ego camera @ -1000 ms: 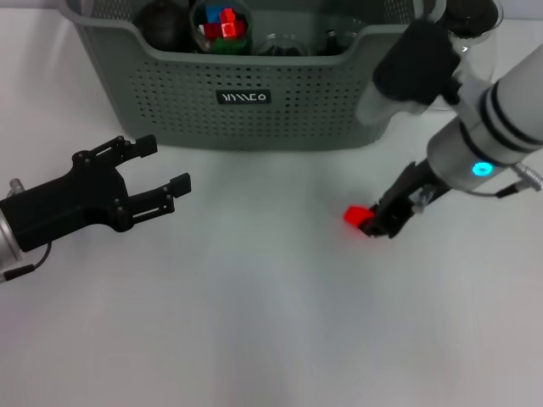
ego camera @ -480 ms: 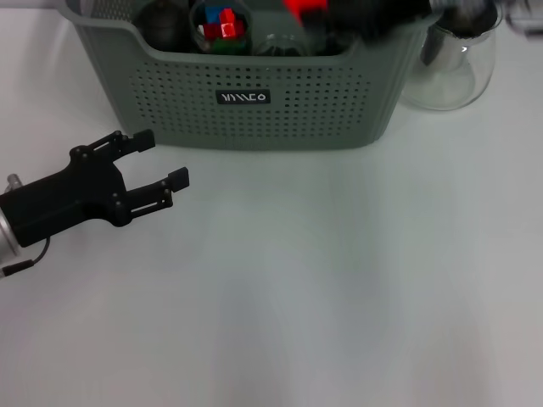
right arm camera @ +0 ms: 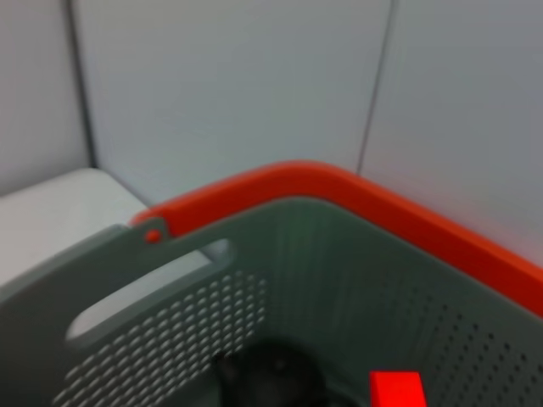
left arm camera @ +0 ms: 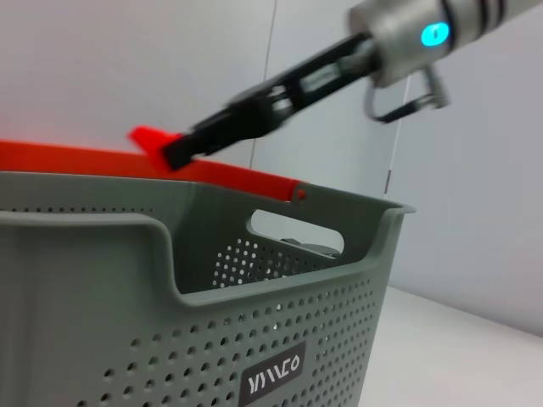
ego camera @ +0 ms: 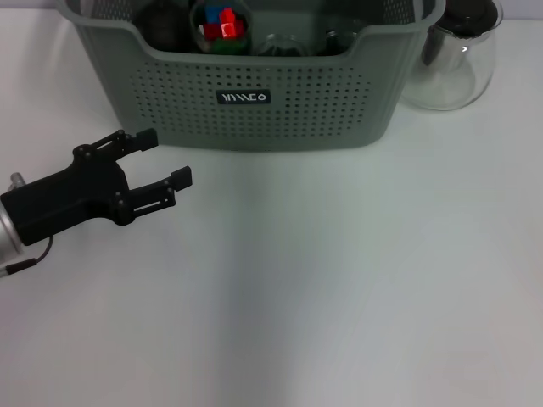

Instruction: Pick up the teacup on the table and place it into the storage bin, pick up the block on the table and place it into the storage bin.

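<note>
The grey-green storage bin stands at the back of the white table. In the left wrist view my right gripper hangs above the bin's rim, shut on a small red block. The same block shows in the right wrist view, over the bin's inside. The right arm is out of the head view. My left gripper hovers open and empty over the table, left of the bin's front. No teacup stands on the table. A dark round thing lies in the bin; I cannot tell whether it is the teacup.
A clear glass pitcher stands right of the bin. Inside the bin sit a clear cup of coloured blocks and other small items. An orange rim runs behind the bin's far wall.
The right gripper took the red block off the table, carried it up over the bin and left the head view. The left gripper barely moved.
</note>
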Robot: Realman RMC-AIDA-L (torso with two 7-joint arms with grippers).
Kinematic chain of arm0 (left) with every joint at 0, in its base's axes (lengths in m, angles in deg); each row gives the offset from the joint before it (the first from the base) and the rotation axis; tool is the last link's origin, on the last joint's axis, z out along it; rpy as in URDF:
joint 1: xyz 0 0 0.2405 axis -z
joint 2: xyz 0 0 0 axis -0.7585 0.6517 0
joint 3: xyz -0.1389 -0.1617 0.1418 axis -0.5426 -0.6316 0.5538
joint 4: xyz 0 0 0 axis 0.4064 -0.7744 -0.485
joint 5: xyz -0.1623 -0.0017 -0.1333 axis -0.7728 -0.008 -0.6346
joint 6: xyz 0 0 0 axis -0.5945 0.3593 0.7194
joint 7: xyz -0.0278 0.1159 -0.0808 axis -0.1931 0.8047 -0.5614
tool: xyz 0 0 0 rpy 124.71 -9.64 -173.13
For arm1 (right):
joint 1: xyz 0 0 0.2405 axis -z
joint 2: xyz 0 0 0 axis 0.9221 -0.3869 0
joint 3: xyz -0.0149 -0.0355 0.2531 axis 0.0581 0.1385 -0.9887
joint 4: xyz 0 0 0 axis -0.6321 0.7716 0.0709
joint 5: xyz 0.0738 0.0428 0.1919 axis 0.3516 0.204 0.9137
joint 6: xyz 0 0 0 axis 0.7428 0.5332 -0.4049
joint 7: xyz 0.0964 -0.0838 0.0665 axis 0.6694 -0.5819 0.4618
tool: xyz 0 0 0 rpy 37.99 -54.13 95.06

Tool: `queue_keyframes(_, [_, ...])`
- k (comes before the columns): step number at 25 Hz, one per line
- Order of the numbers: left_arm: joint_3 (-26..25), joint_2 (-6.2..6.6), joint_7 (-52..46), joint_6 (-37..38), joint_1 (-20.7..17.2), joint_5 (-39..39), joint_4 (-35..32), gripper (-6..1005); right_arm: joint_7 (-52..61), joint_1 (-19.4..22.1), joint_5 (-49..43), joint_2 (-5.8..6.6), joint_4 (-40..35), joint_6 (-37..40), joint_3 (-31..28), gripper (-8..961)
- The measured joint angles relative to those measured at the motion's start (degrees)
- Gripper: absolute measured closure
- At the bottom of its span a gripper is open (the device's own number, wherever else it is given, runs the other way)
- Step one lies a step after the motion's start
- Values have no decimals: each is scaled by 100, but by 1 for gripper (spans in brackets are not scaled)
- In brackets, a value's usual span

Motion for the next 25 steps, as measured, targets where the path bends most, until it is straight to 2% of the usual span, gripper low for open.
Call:
queue_keyframes(2, [11,-4,-10,7,0,0,0,174,2,-509,-24,11,936,-506,-68,687])
queue_keyframes(4, [25,-7,-15,16,0,0,0,174,23,-815,-30,11,1517,-770,-78,682])
queue_keyframes(7, [28,-7,-16,24,0,0,0,174,26,-936,-13,-8,1688,-811,-80,674])
queue_keyframes(14, [23,-1,0,13,0,0,0,174,-60,-878,22,-36,1689,-869,-47,657])
queue_keyframes(20, [-6,3,13,8,-2,0,0,172,-383,-727,365,-33,1255,-929,-86,642])
queue_keyframes(23, [-13,10,8,18,-22,-27,-2,172,-591,-256,814,-21,377,-750,-86,635])
queue_keyframes(25, [-14,13,7,41,-35,-60,-7,171,-795,268,1236,-16,-498,-517,-84,535])
